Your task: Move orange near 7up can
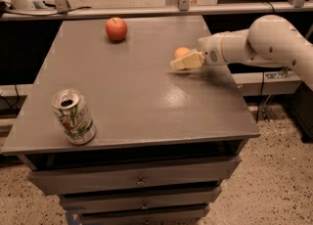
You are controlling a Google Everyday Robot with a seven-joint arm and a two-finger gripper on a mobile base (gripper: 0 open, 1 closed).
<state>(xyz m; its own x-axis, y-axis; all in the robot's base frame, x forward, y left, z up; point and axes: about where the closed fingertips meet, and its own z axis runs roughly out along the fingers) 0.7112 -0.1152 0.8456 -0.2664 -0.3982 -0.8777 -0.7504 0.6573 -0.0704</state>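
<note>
The orange (pixel 181 51) rests on the grey table (pixel 146 101) near its right edge, partly hidden behind my gripper. My gripper (pixel 182 62) comes in from the right on the white arm (pixel 264 43), low over the table and right against the near side of the orange. The 7up can (pixel 73 116) stands upright at the table's front left corner, far from the orange and the gripper. Its top is open.
A red apple (pixel 116 28) with a stem sits at the back of the table, left of the orange. A metal rail (pixel 146 10) runs behind the table. Drawers (pixel 139 180) sit below the tabletop, above a speckled floor.
</note>
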